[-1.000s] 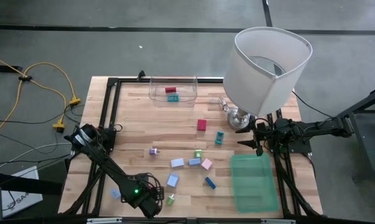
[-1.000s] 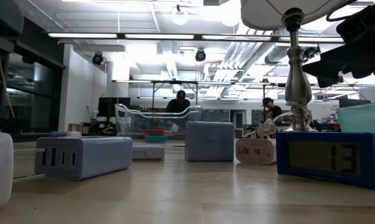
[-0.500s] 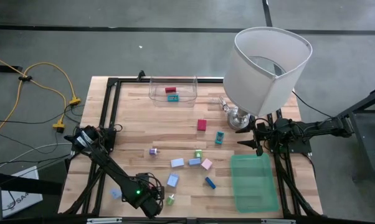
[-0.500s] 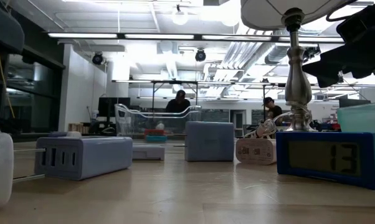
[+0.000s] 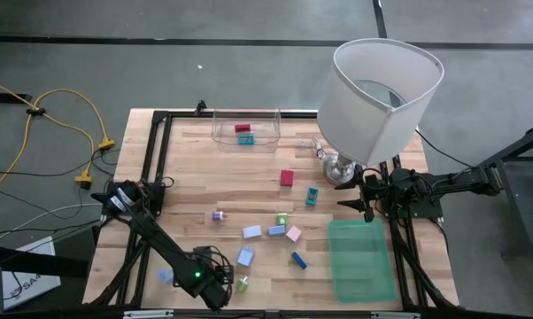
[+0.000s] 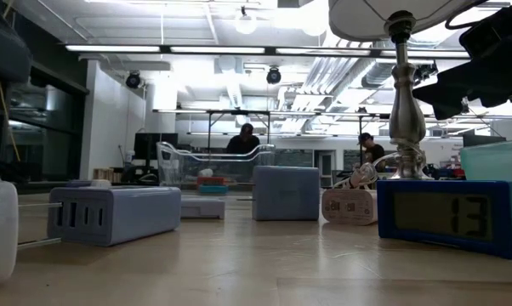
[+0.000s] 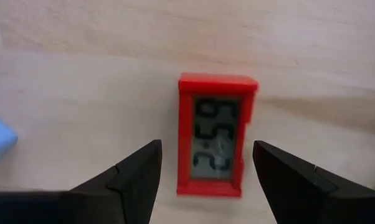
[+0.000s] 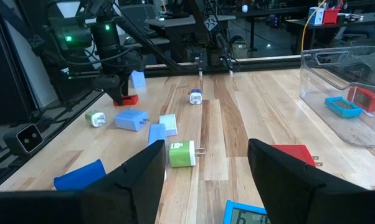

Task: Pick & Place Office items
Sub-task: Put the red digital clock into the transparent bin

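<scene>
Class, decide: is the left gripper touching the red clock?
Apart. The left wrist view shows bare wood between each finger of the left gripper and the red clock.

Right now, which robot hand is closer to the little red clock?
The left one. The left gripper hangs right over the red clock, open fingers either side. The right gripper waits across the table beside the lamp.

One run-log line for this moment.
left gripper: open over red clock | right gripper: open, waiting by lamp
</scene>
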{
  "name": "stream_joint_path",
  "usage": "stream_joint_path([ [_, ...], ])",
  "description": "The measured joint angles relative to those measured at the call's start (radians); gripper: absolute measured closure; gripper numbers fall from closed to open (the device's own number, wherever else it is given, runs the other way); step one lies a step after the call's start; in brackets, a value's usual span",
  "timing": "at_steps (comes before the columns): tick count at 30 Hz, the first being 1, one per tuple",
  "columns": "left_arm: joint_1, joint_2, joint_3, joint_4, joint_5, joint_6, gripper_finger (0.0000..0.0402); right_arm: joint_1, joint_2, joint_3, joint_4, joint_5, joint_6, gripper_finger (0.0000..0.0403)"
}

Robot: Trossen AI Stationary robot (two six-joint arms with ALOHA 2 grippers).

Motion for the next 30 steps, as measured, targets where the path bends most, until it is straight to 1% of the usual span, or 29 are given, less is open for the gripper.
stream_joint_path([
  [12, 0.0, 0.01, 0.001, 0.01, 0.024, 0.003, 0.0161, 0.0, 0.0, 0.0, 0.0, 0.0, 0.0, 0.0188],
  [24, 0.0, 0.011, 0.0, 0.02, 0.024, 0.001, 0.0225, 0.0, 0.0, 0.0, -0.001, 0.0, 0.0, 0.0188],
  [30, 0.0, 0.011, 0.0, 0.022, 0.024, -0.001, 0.0241, 0.0, 0.0, 0.0, -0.001, 0.0, 0.0, 0.0188],
])
